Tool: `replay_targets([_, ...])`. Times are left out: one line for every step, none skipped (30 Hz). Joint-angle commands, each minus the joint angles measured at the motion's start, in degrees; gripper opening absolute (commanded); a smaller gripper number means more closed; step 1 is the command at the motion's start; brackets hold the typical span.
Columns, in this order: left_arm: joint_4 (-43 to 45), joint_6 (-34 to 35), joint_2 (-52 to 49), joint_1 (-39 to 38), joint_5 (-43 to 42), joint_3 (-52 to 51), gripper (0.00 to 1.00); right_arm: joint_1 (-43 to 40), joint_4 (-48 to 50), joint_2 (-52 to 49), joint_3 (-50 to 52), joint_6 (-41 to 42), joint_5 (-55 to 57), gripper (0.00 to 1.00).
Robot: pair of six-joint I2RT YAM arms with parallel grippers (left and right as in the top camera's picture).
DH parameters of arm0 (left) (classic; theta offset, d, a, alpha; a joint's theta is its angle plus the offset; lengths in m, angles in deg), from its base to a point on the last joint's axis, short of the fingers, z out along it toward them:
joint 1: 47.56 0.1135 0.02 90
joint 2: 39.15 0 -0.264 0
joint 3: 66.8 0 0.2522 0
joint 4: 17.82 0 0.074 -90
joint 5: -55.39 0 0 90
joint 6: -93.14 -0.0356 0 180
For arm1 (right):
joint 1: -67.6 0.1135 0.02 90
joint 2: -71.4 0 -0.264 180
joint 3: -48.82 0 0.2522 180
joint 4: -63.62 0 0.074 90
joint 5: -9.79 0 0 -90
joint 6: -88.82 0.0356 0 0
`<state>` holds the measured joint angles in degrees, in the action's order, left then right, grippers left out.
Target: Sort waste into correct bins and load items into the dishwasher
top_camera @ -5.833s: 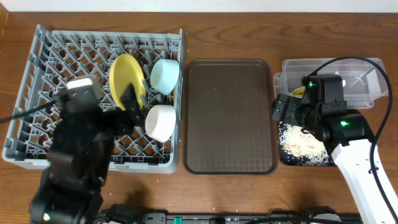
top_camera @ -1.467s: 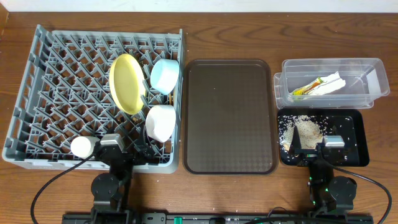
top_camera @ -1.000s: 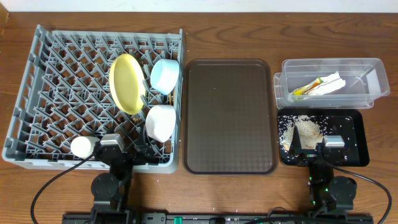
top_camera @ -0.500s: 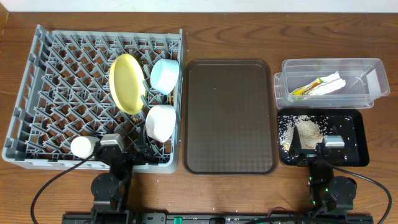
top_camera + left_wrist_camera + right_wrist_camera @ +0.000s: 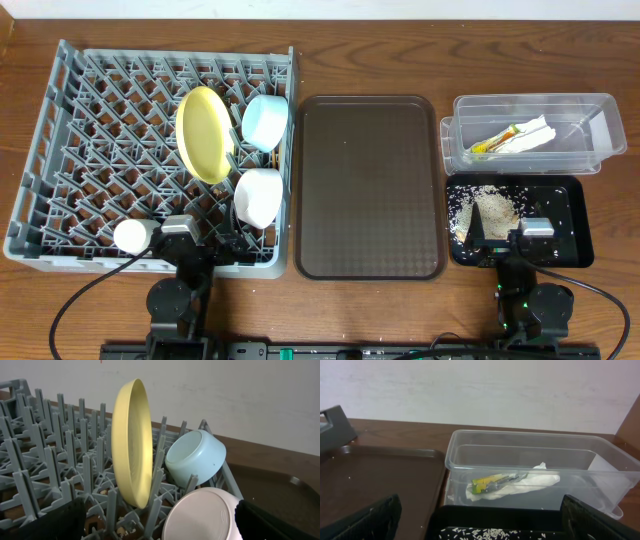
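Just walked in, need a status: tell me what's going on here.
Nothing is being handled. The left gripper and right gripper rest at the table's near edge, open and empty. The yellow plate, blue bowl and pink-white bowl stand in the grey rack. The wrapper and napkin lie in the clear tub. Rice scraps are in the black tray.

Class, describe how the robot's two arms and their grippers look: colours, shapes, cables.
Both arms are black. The left arm carries a small grey block; the right arm has a grey block too. A thin black cable loops from each. Wrist views show broad black fingers.
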<state>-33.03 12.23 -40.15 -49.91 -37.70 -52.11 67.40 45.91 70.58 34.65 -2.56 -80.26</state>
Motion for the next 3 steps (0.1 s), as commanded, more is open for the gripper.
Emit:
replay_targets([-2.4,-0.5,0.0,0.2,-0.3,-0.7,0.97,-0.6,-0.2,0.4,0.1,-0.8,-0.2,0.99])
replay_targets([-2.4,-0.5,0.0,0.2,-0.3,-0.7,0.96,-0.6,-0.2,0.4,0.1,-0.8,-0.2,0.99])
replay_targets([-2.4,-0.5,0.0,0.2,-0.3,-0.7,0.96,-0.6,-0.2,0.4,0.1,-0.8,-0.2,0.99])
